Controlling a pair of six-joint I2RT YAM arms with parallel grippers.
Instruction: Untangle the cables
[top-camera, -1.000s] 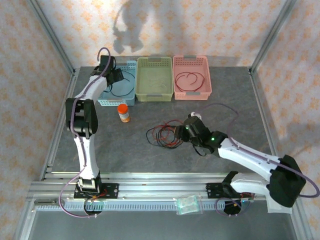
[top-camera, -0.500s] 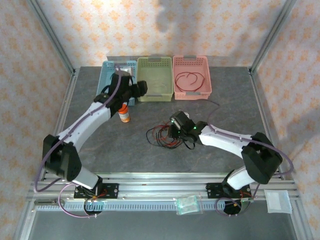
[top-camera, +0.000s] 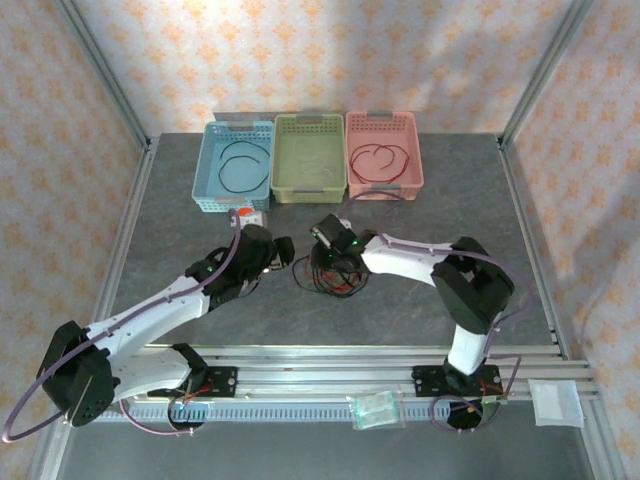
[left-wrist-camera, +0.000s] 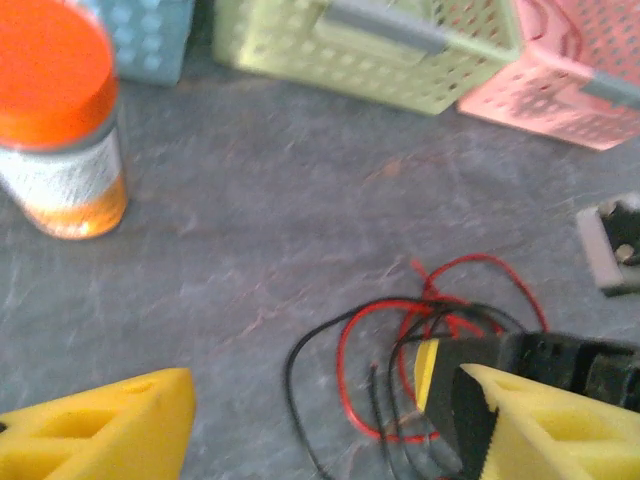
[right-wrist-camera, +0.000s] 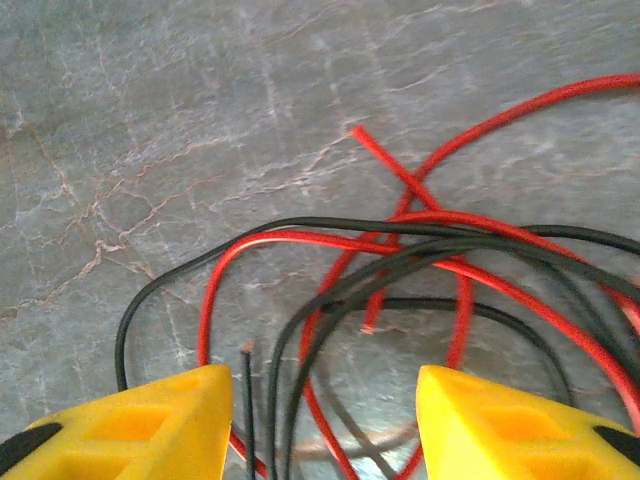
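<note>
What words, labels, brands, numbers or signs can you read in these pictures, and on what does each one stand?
No text here can be read with certainty.
The orange-capped bottle: it has a white label band, but the print is too blurred to read.
The clear bag on the front rail: too small to tell whether it carries any print.
</note>
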